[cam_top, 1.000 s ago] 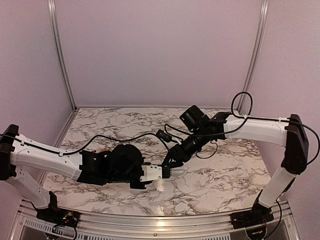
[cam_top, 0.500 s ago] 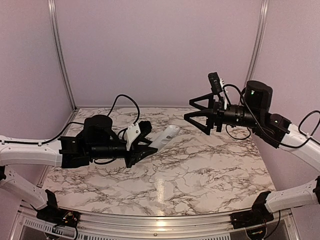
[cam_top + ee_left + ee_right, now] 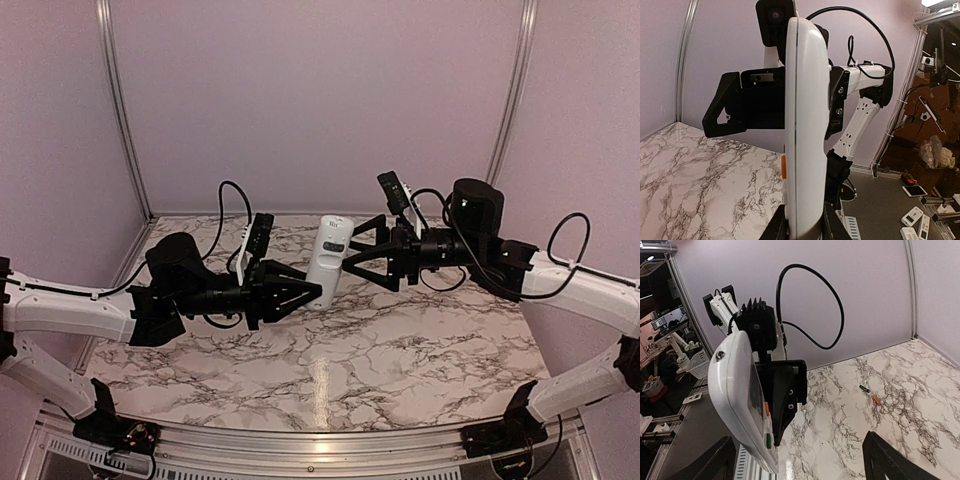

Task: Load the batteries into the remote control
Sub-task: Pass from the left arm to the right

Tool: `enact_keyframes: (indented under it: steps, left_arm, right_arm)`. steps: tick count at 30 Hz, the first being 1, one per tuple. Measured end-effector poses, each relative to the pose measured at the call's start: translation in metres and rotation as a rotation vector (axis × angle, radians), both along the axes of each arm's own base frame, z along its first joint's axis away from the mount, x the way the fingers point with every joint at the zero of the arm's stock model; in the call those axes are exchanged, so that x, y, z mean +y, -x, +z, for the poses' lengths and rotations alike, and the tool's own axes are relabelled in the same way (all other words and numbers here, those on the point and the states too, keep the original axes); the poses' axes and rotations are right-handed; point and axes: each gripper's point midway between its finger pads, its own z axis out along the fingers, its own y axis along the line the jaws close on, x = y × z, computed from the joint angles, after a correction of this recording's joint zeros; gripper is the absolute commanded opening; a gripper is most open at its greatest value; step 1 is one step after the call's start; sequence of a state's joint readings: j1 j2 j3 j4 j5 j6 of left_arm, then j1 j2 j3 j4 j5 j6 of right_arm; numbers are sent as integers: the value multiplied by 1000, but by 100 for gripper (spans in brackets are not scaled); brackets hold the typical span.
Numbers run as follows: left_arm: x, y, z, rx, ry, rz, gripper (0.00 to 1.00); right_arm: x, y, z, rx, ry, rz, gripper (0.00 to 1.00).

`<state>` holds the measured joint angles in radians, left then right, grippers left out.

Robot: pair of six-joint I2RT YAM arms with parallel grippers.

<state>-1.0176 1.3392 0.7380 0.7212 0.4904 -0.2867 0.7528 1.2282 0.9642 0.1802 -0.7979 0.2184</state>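
Observation:
The white remote control (image 3: 329, 260) is held upright above the table, and my left gripper (image 3: 312, 293) is shut on its lower end. The left wrist view shows it edge-on (image 3: 805, 125), with an orange button on its side and the left gripper (image 3: 805, 231) clamped on its base. My right gripper (image 3: 349, 255) is open, its fingertips just right of the remote, one higher and one lower. In the right wrist view the remote's button face (image 3: 742, 400) stands by the left finger of the right gripper (image 3: 800, 465). Two batteries (image 3: 875, 399), one dark and one orange, lie on the marble.
The marble table (image 3: 400, 350) is walled in by lilac panels with metal posts (image 3: 120, 110) at the back corners. A metal rail (image 3: 320, 452) runs along the near edge. Black cables (image 3: 235, 200) loop over both wrists.
Both arms have risen from low over the table. The left gripper has turned the remote from tilted to upright. The right gripper has opened and moved left up to the remote.

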Motion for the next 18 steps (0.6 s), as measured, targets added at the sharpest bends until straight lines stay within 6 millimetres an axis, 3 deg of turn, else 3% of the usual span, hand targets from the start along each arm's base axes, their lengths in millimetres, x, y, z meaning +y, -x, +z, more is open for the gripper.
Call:
enact_keyframes:
  steps: [4, 8, 14, 18]
  left_arm:
    - [-4, -2, -4, 47, 13, -24, 0]
    - [-5, -3, -5, 71, 21, -32, 0]
    - [-8, -2, -9, 86, 21, -53, 0]
    - [-10, -2, -13, 98, 15, -59, 0]
  right_arm:
    - [11, 19, -1, 15, -5, 96, 81]
    - [17, 29, 0, 24, -9, 150, 71]
    - [23, 26, 12, 30, -33, 165, 55]
    - [27, 23, 14, 41, -37, 169, 39]
